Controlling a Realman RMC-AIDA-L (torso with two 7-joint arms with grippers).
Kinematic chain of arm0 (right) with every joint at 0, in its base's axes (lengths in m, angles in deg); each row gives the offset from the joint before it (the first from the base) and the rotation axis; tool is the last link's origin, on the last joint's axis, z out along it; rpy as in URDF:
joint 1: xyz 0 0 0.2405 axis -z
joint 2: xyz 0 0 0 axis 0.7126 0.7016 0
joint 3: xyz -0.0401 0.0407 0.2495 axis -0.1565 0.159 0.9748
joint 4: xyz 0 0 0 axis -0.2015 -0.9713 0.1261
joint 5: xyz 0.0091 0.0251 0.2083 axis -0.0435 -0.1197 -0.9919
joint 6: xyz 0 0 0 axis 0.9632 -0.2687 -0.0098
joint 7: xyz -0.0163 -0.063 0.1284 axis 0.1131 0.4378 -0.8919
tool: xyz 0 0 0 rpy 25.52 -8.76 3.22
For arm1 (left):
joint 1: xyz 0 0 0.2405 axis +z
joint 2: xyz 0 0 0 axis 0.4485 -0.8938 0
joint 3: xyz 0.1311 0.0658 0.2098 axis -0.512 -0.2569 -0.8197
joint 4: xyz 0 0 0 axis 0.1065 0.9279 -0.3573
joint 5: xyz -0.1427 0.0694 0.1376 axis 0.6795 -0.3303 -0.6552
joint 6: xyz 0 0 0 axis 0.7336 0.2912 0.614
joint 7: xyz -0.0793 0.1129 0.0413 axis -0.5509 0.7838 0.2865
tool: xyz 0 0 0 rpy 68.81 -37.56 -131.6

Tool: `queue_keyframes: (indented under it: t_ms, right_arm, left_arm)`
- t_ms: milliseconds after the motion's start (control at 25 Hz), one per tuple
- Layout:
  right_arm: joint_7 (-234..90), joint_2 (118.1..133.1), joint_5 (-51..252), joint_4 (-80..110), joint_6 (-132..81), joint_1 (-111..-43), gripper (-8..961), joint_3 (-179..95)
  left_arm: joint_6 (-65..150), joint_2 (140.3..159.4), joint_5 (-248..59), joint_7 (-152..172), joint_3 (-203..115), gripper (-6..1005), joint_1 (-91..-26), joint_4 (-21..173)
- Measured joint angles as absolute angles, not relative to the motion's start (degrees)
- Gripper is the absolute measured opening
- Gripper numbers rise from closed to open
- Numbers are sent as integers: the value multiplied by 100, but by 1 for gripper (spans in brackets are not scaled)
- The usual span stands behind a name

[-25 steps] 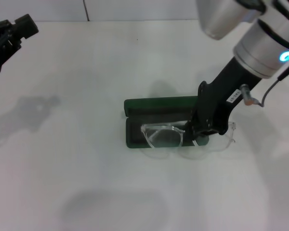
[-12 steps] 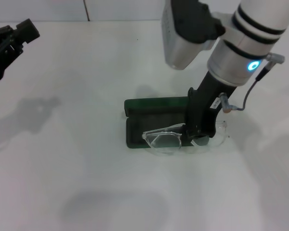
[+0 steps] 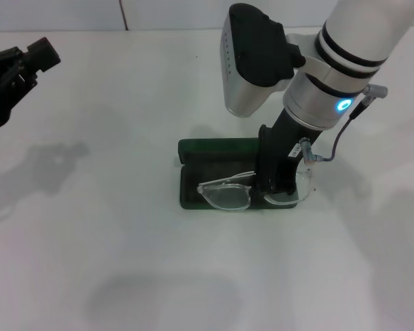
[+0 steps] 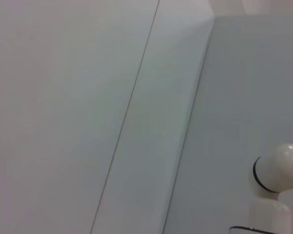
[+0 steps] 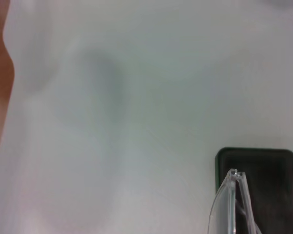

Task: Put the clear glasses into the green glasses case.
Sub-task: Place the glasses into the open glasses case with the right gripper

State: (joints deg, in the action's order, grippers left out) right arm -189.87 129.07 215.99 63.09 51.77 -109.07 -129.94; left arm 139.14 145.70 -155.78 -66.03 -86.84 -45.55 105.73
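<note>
Your right tool (image 3: 272, 187) is reaching down over the open green glasses case (image 3: 217, 153), which is lying on the white counter (image 3: 124, 241) with its lid standing along the far side. Its fingers are clamped on the middle of the clear glasses (image 3: 228, 195). You are holding the glasses low over the case's tray: one lens is sitting over the dark lining near the front edge, while the other is hanging past the case's right end. In the right wrist view, a clear folded arm (image 5: 229, 200) is showing beside a corner of the case. Your left tool (image 3: 17, 72) is hanging well apart at the far left, above the counter; I cannot tell how its fingers are set.
</note>
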Motion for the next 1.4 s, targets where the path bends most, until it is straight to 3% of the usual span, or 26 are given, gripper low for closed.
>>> queue_keyframes:
  t_ms: [1400]
  right_arm:
    - [-18609,12902,21366,6365,4797,-10611,60,-12757]
  left_arm:
    - [13791,14620,-15605,-6469,-8717,56,-4578,10424]
